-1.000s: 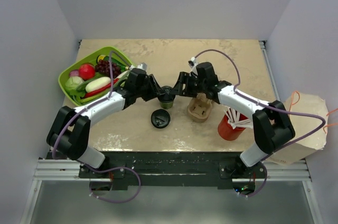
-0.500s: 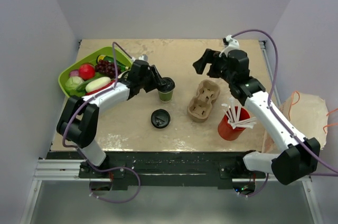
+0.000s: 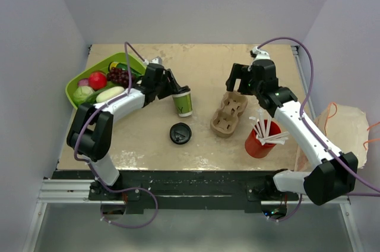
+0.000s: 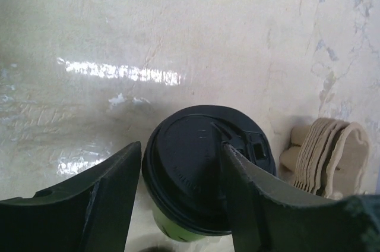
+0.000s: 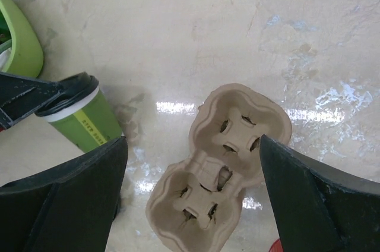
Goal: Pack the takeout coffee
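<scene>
At the far left a glossy green plastic basket (image 3: 70,94) is sitting at the bench (image 3: 249,62) edge, holding smooth toy-like fruit and vegetables, and it looks to be playing no part in this step.

Just right of it the left hand (image 4: 181,150) is reaching over the takeout coffee (image 5: 83,118), its dark fingers bracketing the round black lid. I cannot tell whether they are pinching it or standing just off it. The cup is tipped at a slant left of centre on the bench, a short green paper cone with a pale band under the domed, matte plastic lid. Taking it at the lid leaves the tapered body free to drop into a socket.

Nearer the arms a loose black lid disc (image 3: 180,134) is lying flat on the mottled, slightly shiny bench top.

Right of the cup, and apart from it, a moulded pulp carrier (image 5: 222,175) is lying with its two round sockets facing up, rough, fibrous and tan. It is probably waiting for the cup.

The right hand (image 5: 193,140) is hovering above the carrier with fingers spread wide and holding nothing, likely placed to steady it.

Furthest right on the bench a red cup (image 3: 256,145) is holding thin white straws (image 3: 264,128).
</scene>
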`<state>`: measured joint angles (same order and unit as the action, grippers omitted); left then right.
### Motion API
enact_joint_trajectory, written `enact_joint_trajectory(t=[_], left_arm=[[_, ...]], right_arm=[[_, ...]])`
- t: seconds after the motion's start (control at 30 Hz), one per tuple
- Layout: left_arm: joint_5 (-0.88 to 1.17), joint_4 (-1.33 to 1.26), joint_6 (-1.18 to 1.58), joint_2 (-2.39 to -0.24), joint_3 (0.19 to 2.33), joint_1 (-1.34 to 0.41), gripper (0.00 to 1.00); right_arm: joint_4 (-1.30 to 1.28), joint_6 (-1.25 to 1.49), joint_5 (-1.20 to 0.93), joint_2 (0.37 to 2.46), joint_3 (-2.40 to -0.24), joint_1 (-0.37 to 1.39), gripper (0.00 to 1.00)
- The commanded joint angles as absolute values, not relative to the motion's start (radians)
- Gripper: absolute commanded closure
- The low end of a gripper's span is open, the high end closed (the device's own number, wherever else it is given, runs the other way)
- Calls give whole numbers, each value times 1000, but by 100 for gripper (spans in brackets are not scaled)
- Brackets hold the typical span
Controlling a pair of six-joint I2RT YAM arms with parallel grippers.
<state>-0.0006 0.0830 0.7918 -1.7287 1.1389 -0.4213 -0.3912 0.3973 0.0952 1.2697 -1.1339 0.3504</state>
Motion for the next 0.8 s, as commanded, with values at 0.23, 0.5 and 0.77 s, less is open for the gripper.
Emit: enact_joint_trajectory(t=[0.23, 0.5, 0.77], left_arm=[[152, 32, 741, -1620, 1036, -466, 43], [63, 105, 732, -1488, 1015, -471, 19], [-43, 245, 675, -1275, 965, -431, 0]], right_arm=[[-353, 351, 45, 1284, -1155, 345, 9], [-342, 175, -196, 1426, -1242, 501, 11], [-284, -693, -587, 1589, -1284, 566, 9]])
